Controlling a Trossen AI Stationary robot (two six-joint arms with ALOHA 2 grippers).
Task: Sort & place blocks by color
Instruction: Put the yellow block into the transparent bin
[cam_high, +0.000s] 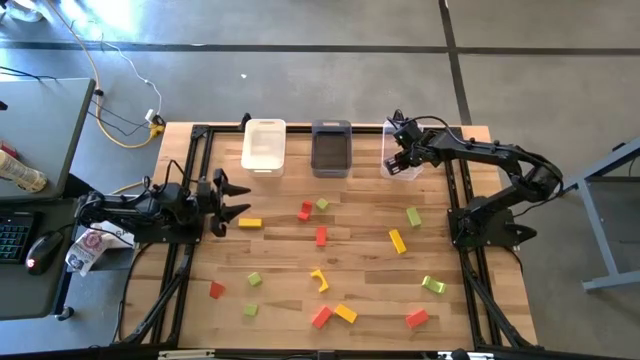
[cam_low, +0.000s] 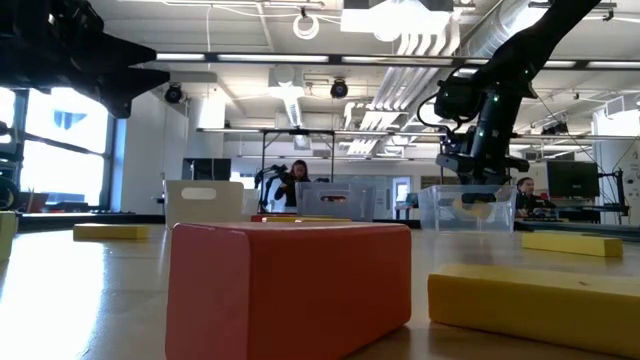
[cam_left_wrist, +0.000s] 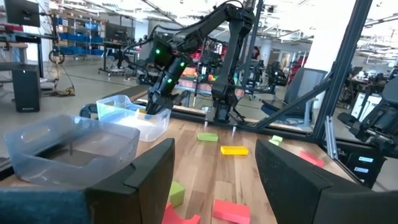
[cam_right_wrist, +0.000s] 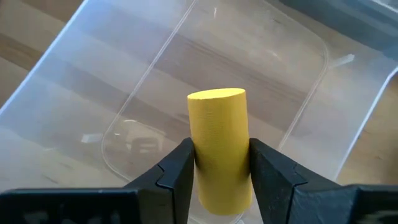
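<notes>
Red, yellow and light green blocks (cam_high: 320, 236) lie scattered flat on the wooden table. My right gripper (cam_high: 398, 160) hangs over the clear bin (cam_high: 403, 168) at the table's far edge, shut on a yellow cylinder block (cam_right_wrist: 219, 146). In the right wrist view the bin's floor (cam_right_wrist: 186, 74) lies below the block. My left gripper (cam_high: 236, 200) is open and empty at the table's left, near a yellow bar (cam_high: 249, 222). My right gripper pinches the yellow cylinder's curved sides (cam_right_wrist: 194, 155) between its two fingers, at the cylinder's near half. The fingers point down over the bin. The cylinder sticks out past the fingertips, lifted clear above the clear bin's floor.
A white bin (cam_high: 264, 145) and a dark grey bin (cam_high: 331, 148) stand left of the clear one along the far edge. A black frame (cam_high: 190, 200) runs along the table's sides. A person (cam_low: 297, 180) sits in the room behind.
</notes>
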